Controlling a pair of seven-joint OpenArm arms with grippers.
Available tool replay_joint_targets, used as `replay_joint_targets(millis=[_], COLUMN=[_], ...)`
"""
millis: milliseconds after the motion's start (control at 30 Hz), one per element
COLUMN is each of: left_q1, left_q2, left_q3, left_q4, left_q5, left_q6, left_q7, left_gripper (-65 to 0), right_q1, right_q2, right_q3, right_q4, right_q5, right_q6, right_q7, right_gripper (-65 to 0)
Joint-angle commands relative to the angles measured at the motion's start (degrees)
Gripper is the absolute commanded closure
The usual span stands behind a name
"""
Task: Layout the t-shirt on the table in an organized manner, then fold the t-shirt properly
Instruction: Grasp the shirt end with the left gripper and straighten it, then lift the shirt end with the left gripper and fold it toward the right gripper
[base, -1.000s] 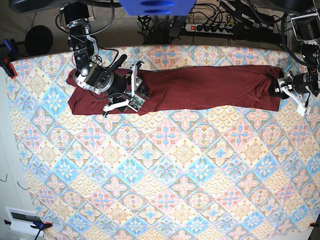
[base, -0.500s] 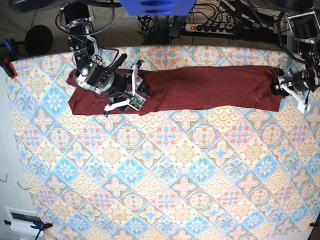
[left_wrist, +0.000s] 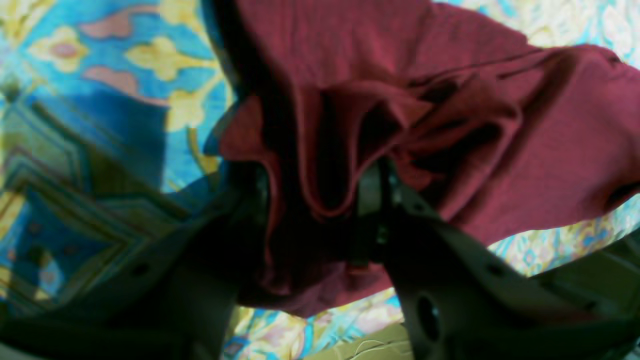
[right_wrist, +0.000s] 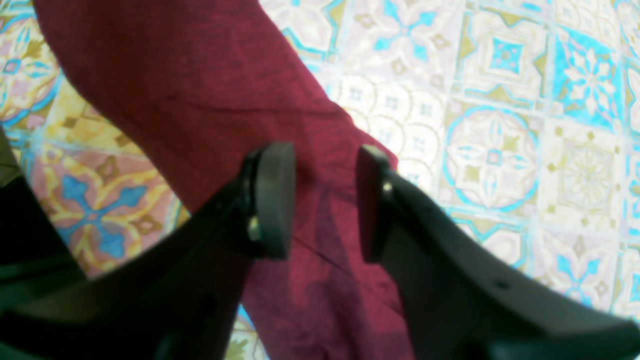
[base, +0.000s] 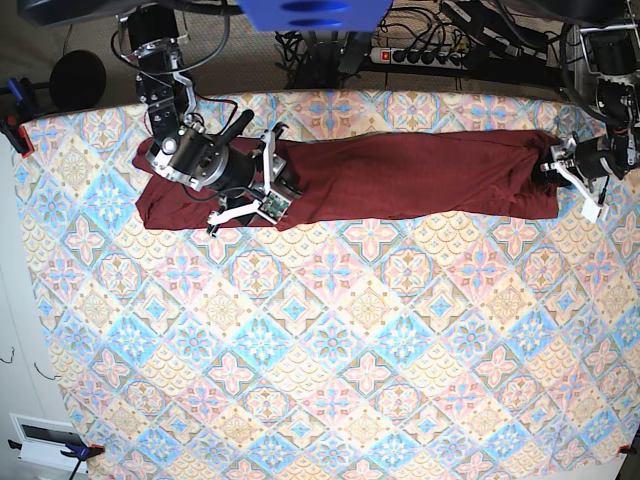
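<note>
The shirt (base: 400, 175) is judged soft and limp; its bunched far-right edge is pinched by the left gripper (left_wrist: 320, 200), while the right gripper (right_wrist: 325, 200) is held apart over it.

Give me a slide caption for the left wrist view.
Left claw pinching a bunched fold of the maroon t-shirt above the patterned table.

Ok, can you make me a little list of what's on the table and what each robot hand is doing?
garment: maroon t-shirt, lying in a long band along the far side
surface: table with a pastel tile-pattern cloth
left gripper: at the shirt's end, bunched fabric between its fingers
right gripper: jaws apart over the shirt, not pinching it
folding: not yet done
</note>
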Motion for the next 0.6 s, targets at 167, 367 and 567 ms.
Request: replay_joint_targets(millis=[167, 367, 567], left_q1=[0.1, 0.1, 0.1], left_q2=[0.0, 0.0, -3.0], left_q3=[-0.7, -7.9, -12.3], left_q4=[3.3, 3.3, 3.2], left_q5=[-0.4, 0.0, 1.6], left_q6=[-1.5, -1.4, -1.4], left_q7=[2.2, 2.2, 2.2], left_gripper=[-2.1, 0.0, 0.0], right_q1=[1.3, 1.3, 1.4], right_q2=[0.1, 0.1, 0.1], right_q3=[0.2, 0.3, 0.3], right_q4=[1.1, 1.1, 1.1], right_q5=[0.8, 0.8, 0.8], right_q6=[-0.2, -0.2, -0.2], right_q7=[1.1, 1.1, 1.1], right_gripper=[-20.0, -20.0, -20.0])
